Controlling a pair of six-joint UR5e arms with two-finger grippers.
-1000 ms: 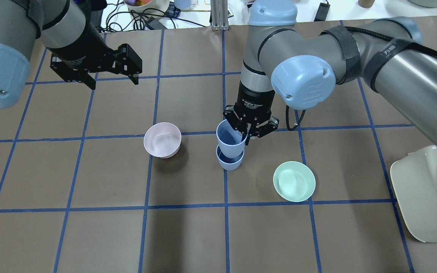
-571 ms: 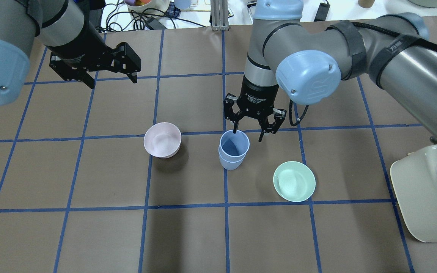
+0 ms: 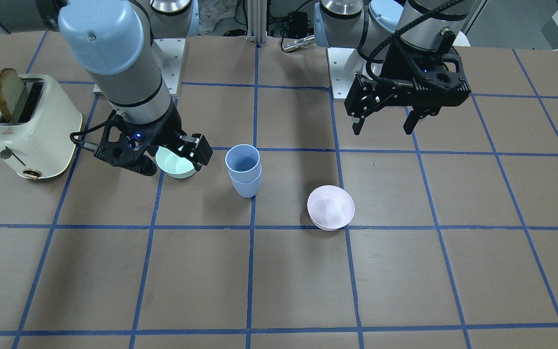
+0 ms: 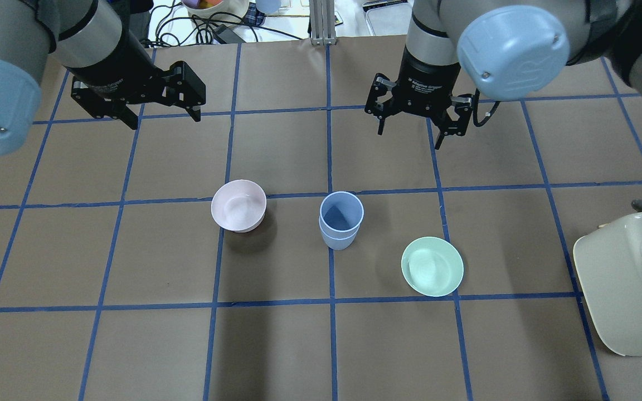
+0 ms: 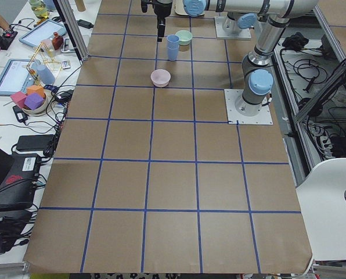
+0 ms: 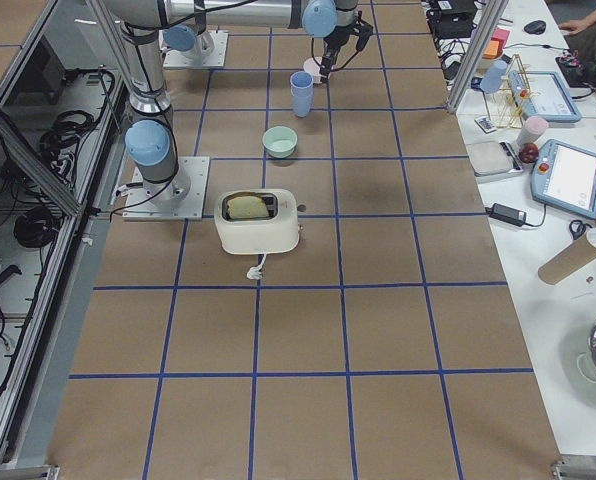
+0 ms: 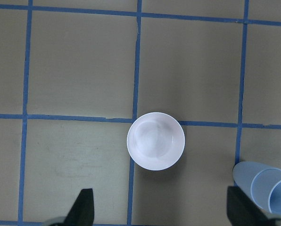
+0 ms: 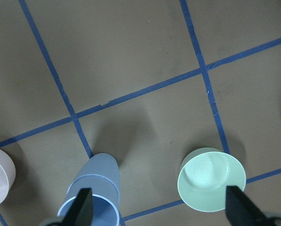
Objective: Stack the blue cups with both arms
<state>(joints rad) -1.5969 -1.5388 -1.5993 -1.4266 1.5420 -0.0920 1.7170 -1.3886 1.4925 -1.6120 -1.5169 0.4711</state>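
While the overhead view crops the toaster [image 4: 627,289], the front view shows bread [image 3: 9,94] in it, yet my right arm [image 3: 129,82] half-hides the green bowl [image 3: 176,164] there. The blue cups [image 4: 341,220] stand nested between it and the pink bowl [image 4: 238,205]; beyond the cups my left gripper [image 4: 164,120] and right gripper [image 4: 408,138] hang spread wide, empty.

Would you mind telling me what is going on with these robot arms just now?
Nothing is being held at the moment. The two pale blue plastic tumblers stand nested, one inside the other, between the wide pale pink bowl and the wide mint-green bowl. The left hand and the right hand both hang open, raised and well clear of the tumblers, so the stacking looks done.
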